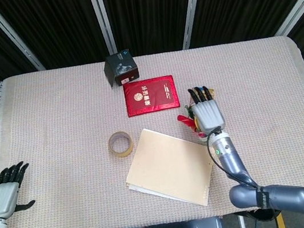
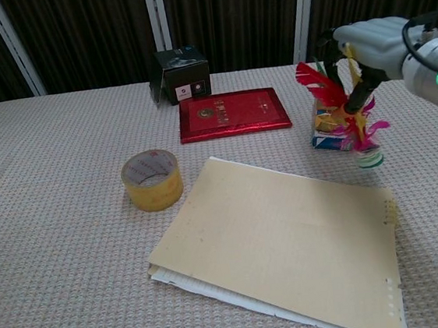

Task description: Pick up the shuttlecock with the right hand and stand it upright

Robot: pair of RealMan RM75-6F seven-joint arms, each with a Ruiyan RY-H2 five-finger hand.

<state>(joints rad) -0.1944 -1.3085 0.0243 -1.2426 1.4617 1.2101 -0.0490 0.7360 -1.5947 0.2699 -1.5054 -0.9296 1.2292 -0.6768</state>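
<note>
The shuttlecock (image 2: 353, 122) has red, yellow and pink feathers and a green-and-white base. It stands nearly upright, base down, at the table surface just right of the folder; whether the base touches the cloth I cannot tell. My right hand (image 2: 371, 44) is level with the feathers and pinches them from the side. In the head view the right hand (image 1: 207, 115) covers most of the shuttlecock (image 1: 187, 120), and only bits of red, yellow, green and pink show at its left. My left hand (image 1: 5, 194) hangs at the table's near left edge, fingers apart, holding nothing.
A tan folder (image 1: 169, 166) with papers lies at the front centre, a yellow tape roll (image 1: 121, 143) to its left. A red booklet (image 1: 150, 95) and a black box (image 1: 121, 68) lie further back. A small colourful carton (image 2: 325, 128) sits right behind the shuttlecock.
</note>
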